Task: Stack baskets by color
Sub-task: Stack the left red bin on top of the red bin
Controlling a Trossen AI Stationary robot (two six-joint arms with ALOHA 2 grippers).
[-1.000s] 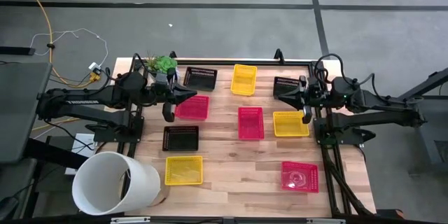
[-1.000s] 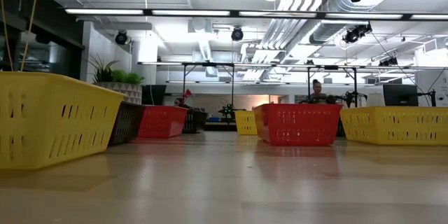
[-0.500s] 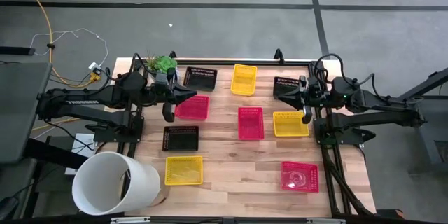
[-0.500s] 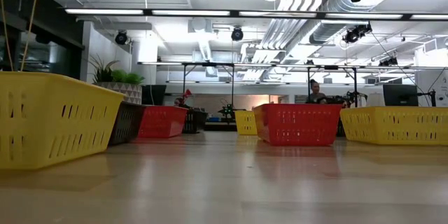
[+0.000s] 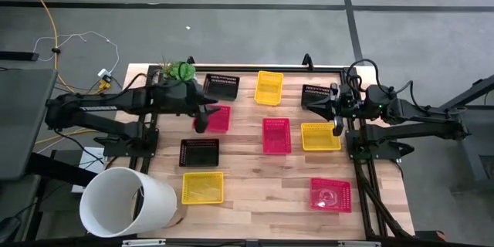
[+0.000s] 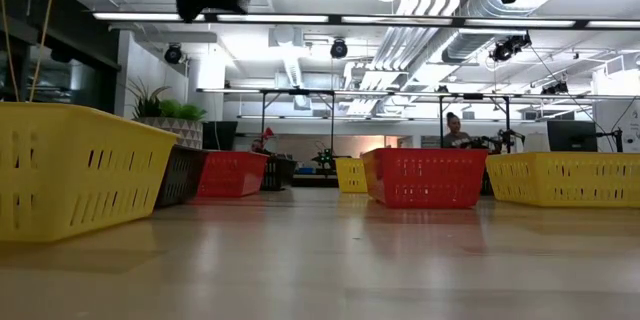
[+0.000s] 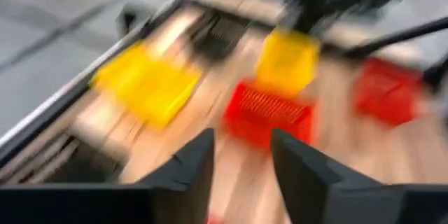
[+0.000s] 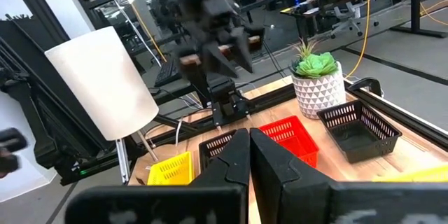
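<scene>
Nothing is stacked yet: all nine baskets lie singly, apart from one another, across the tabletop [image 5: 255, 193], so every colour pile is left to build. My left gripper [image 5: 201, 120], fingers apart and empty, hangs over the pinkish-red basket [image 5: 218, 119] nearest it, whose long axis seems to run across the tabletop, though my arm hides part. My right gripper [image 5: 337, 130] waits pressed together by the right edge.

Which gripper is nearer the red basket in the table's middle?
Right. The left gripper hangs beside another red basket, farther from the middle red basket. The right gripper waits by the yellow basket.
</scene>
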